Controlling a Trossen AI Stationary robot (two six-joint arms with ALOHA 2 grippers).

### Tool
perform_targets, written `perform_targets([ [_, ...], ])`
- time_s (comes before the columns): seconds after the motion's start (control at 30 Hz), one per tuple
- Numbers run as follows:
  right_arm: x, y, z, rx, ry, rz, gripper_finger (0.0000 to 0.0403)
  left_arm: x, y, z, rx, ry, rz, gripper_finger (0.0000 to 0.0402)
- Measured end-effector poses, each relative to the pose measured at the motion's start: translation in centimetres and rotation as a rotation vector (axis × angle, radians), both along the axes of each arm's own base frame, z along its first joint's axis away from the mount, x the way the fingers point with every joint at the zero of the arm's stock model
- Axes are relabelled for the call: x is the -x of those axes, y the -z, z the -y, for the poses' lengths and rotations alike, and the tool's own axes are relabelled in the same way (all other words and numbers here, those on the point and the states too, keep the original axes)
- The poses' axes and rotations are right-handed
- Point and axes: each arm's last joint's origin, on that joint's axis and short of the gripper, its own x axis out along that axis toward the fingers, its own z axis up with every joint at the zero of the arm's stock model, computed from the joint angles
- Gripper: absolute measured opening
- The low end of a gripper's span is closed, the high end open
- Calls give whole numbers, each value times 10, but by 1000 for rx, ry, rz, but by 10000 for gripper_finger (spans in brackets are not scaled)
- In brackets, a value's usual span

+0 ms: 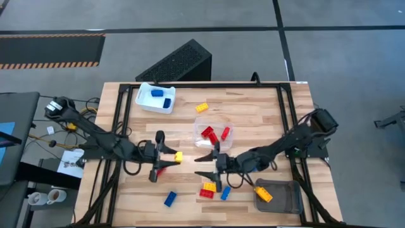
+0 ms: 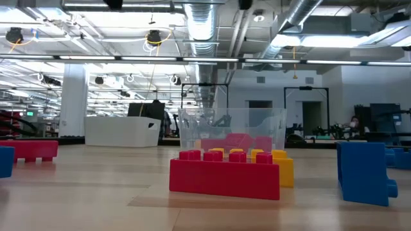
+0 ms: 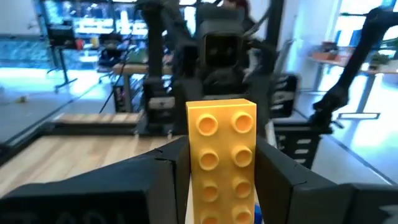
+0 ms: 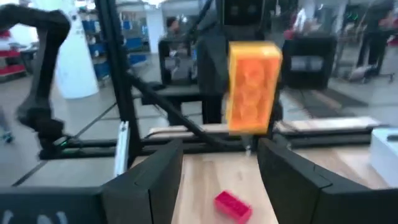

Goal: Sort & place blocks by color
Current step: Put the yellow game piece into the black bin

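One yellow brick point(image 3: 221, 155), eight studs showing and its lower end cut off in our left wrist view, sits pinched in the left gripper point(image 1: 166, 158) above mid-table. We see the right gripper point(image 1: 211, 166) spread and empty just opposite, beside the clear tray point(image 1: 229, 134) of red blocks point(image 1: 209, 133).

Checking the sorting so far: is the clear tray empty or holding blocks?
Holding blocks: the clear tray has three red blocks inside, seen from above.
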Motion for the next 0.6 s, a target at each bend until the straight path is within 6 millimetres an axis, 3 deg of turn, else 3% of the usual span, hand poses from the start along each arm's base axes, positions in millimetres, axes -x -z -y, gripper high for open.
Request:
perform_targets([
  [0.13,-11,11,10,-3,48,14,230,3,12,-7,54,16,65,104],
  [0.3,-29,33,25,-58,14,12,230,8,13,-14,70,49,199,104],
  [0.6,-63,39,38,-94,-34,92,255,7,25,-22,64,29,155,104],
])
